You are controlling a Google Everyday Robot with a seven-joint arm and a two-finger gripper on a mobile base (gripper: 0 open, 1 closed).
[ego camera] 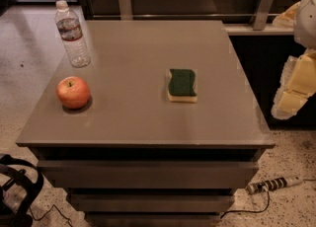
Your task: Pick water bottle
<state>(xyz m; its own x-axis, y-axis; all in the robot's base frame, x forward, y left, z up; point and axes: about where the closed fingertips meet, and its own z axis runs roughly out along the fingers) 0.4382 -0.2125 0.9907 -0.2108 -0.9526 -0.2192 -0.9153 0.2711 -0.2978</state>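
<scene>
The water bottle [72,34] is clear ribbed plastic with a white cap and a red-and-white label. It stands upright at the far left corner of the grey table [133,122]. My gripper [289,97] hangs off the table's right edge, at about the table's middle depth, far from the bottle and holding nothing that I can see. A red apple [73,92] sits on the table in front of the bottle, near the left edge.
A green-topped yellow sponge [182,85] lies near the middle of the table. A wooden wall with metal brackets [124,0] runs behind the table. A power strip [274,184] lies on the floor at the right. A black object [17,186] is at the lower left.
</scene>
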